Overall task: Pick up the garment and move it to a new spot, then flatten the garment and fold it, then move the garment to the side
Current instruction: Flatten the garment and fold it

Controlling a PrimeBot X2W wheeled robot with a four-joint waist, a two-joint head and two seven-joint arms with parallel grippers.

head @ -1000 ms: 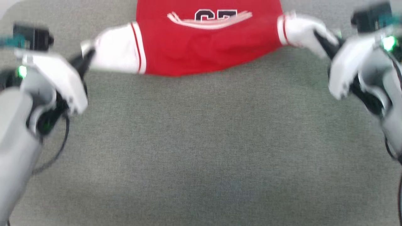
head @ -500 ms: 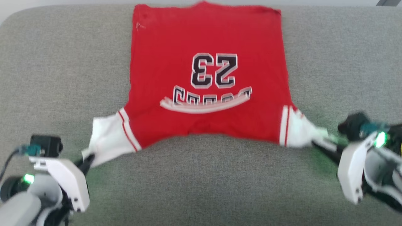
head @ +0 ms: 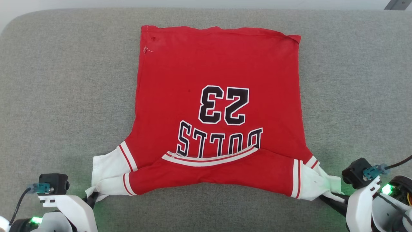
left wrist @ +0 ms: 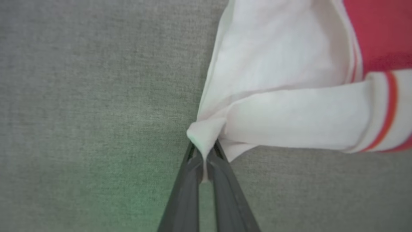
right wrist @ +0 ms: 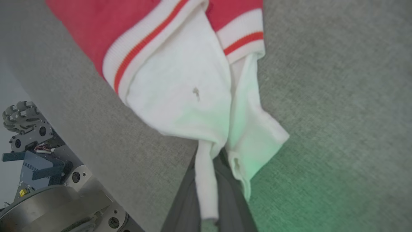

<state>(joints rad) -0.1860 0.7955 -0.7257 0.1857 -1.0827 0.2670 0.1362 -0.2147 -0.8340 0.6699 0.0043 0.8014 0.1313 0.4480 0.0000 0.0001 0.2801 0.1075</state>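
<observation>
Clamping the red Bulls jersey by its white sleeve ends, the left end effector sits at seven o'clock, the right end effector at five o'clock.

The red jersey lies spread flat at the centre of the head view on a grey fabric cushion, its straight hem toward the top of the frame and its neck toward the bottom. The black, white-outlined "23" and "BULLS" read upside down in the lower middle. A curved red-and-white striped trim crosses just below the lettering, and under it a red band of cloth runs from sleeve to sleeve. The white sleeve ends, edged with red stripes, reach out at lower left and lower right, each drawn to a bunched point.
</observation>
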